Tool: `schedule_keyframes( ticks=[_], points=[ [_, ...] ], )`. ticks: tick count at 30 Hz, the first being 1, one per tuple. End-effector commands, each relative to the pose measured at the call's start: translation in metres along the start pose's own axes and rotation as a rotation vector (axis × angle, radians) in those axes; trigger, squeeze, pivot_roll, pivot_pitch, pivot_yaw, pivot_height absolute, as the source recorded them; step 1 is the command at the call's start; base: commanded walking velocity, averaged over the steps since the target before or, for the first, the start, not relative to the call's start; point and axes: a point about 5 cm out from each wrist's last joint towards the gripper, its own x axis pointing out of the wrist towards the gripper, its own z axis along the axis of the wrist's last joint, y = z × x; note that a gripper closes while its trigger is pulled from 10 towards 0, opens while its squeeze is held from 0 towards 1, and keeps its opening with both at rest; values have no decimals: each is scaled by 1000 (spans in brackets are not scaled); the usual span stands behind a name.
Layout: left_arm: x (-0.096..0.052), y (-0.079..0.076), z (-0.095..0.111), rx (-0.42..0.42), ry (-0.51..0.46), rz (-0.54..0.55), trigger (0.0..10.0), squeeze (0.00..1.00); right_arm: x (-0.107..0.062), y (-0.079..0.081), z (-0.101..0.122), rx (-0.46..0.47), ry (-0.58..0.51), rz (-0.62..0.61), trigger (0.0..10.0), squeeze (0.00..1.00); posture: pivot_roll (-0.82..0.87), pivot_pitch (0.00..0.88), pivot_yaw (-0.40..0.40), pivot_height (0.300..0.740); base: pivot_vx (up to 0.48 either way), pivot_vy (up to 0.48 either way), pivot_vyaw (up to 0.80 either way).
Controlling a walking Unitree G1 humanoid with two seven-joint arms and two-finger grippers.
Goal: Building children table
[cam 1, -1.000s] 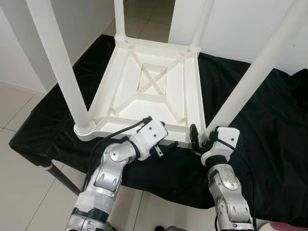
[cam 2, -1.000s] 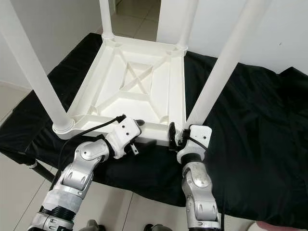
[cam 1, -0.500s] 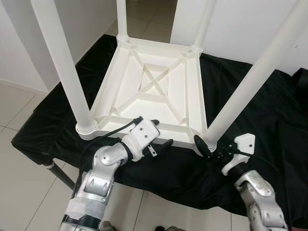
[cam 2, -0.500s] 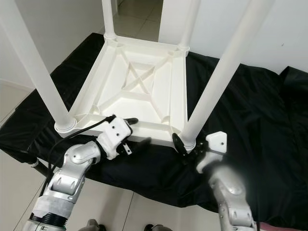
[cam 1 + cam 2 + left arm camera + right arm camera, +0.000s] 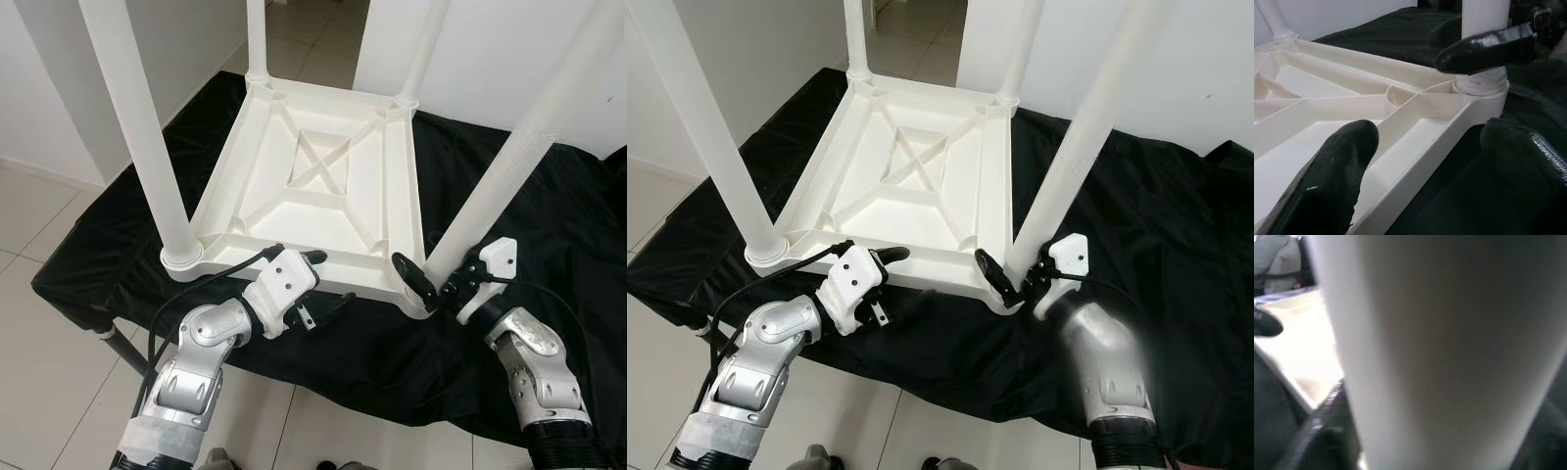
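Tabletop [image 5: 323, 186] lies upside down on the black cloth [image 5: 549, 235] covering the bench, ribbed underside up, all four white legs standing in their corner sockets. The near-right leg [image 5: 509, 176] is the one in hand. My right gripper [image 5: 436, 282] sits at its base, fingers spread around the tube just above the socket; whether both pads touch I cannot tell. My left gripper [image 5: 318, 279] straddles the near rim [image 5: 1425, 147] of the tabletop, fingers held wide, one finger [image 5: 1327, 171] over the inner panel, the other outside the rim. To seat this leg well, I judge: brace the rim firmly with the left, close the right squarely around the tube, turn it about the leg's axis, avoid sideways load that could tilt the socket.
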Motion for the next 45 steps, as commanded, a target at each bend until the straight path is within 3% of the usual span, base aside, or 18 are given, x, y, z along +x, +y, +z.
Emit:
schedule_keyframes(
  ticks=[1, 12, 13, 18, 31, 36, 45],
  points=[
    [2, -2, -1, 3, 5, -27, 10000, 0, 2, 1, -5, -11, 26, 38, 0, 0, 60, 82, -84, 740, 0, 0, 0],
    [3, -3, -1, -3, 6, -23, 10000, 0, -5, -2, -9, 5, 39, 44, 0, 0, 51, 79, -86, 740, 0, 0, 0],
    [3, -4, -1, -5, 7, -23, 10000, 0, -7, -3, -10, 4, 41, 25, 10000, 0, 45, 81, -84, 740, 0, 0, 0],
    [5, -4, -2, -4, 16, -24, 10000, 0, -9, 1, -9, 20, 34, -1, 10000, 0, 39, 84, -82, 740, 0, 0, 0],
    [9, 5, -5, 0, 38, 45, 10000, 0, 0, 31, -7, 19, 44, -118, 10000, 0, 37, 89, -73, 740, 0, 0, 0],
    [8, 10, -9, 7, 63, 86, 10000, 0, 0, 42, -8, 36, 46, -389, 10000, 0, 42, 90, -79, 740, 0, 0, 0],
    [8, 11, -10, 2, 66, 99, 10000, 0, -6, 49, -22, 68, 110, -697, 10000, 0, 47, 88, -90, 740, 0, 0, 0]
  ],
)
